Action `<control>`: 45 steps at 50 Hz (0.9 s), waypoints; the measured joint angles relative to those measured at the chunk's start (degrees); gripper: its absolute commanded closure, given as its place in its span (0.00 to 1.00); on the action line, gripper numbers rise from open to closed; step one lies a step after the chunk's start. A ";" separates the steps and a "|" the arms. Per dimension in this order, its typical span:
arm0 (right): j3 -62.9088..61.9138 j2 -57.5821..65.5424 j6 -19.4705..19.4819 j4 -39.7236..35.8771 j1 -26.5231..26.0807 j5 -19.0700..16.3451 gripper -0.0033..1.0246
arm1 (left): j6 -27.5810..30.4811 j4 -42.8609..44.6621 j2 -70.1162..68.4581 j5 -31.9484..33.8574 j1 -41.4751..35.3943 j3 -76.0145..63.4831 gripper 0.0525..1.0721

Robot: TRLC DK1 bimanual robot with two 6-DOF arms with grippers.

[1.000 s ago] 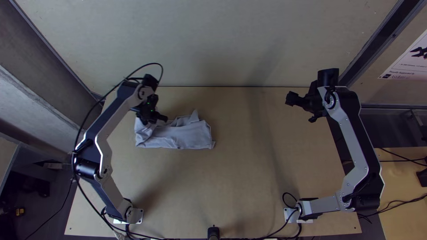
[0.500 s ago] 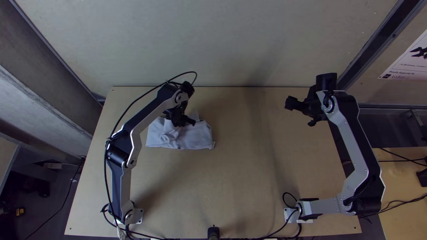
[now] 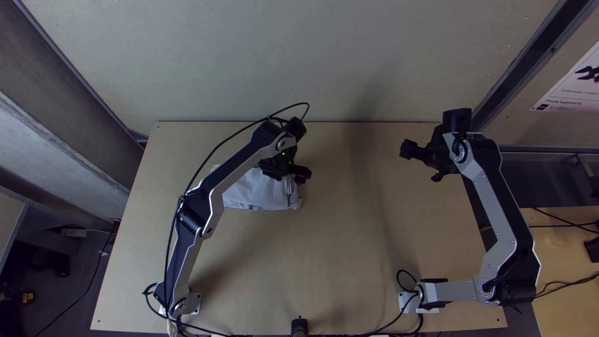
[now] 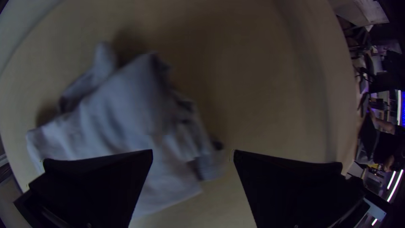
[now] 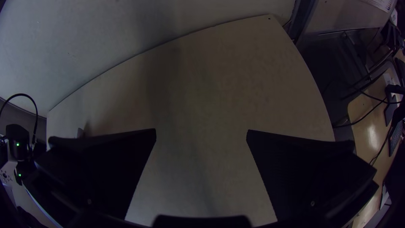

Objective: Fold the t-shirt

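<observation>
The t-shirt lies folded toward the far left corner of the table. Above it, the left gripper has fingers apart; the right gripper, near the far right corner, also.

Bunched, folded grey t-shirt on the table.

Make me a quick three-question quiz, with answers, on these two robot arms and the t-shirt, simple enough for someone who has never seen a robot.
1. True or false: the right gripper has its two fingers apart.
2. Which is closer to the t-shirt?
a) the right gripper
b) the left gripper
c) both equally close
3. Fill in the missing word: the t-shirt lies on a light wooden ____.

Key: 1 true; 2 b; 3 table.
</observation>
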 measured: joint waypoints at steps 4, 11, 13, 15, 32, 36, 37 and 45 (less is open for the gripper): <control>-0.42 0.00 0.00 0.24 0.00 0.00 0.04 | -1.22 0.85 0.48 3.61 -0.72 0.02 0.05; -0.55 -0.02 0.00 0.66 -0.02 0.00 0.04 | -1.97 1.49 0.63 4.85 -0.02 0.02 0.05; -0.55 -0.11 -0.02 0.79 -0.02 0.00 0.04 | -2.05 1.49 0.63 4.85 0.66 0.02 0.05; -0.55 -0.22 -0.02 0.94 -0.11 0.00 0.04 | -2.05 1.49 0.52 4.83 1.42 0.07 0.05; 1.81 -2.25 -2.16 3.72 -1.18 0.00 0.04 | 3.67 2.05 -8.94 -3.30 11.15 0.07 0.05; 1.81 -4.17 -3.17 4.85 -1.18 0.04 0.04 | 5.62 2.43 -13.31 -4.42 14.27 -0.20 0.05; 1.81 -4.76 -3.56 5.25 -1.18 0.04 0.04 | 6.16 2.71 -14.43 -4.63 15.10 -0.39 0.05; 1.81 -10.80 -7.32 9.62 -1.11 0.87 0.04 | 9.05 4.35 -22.75 -5.79 21.51 -1.92 0.05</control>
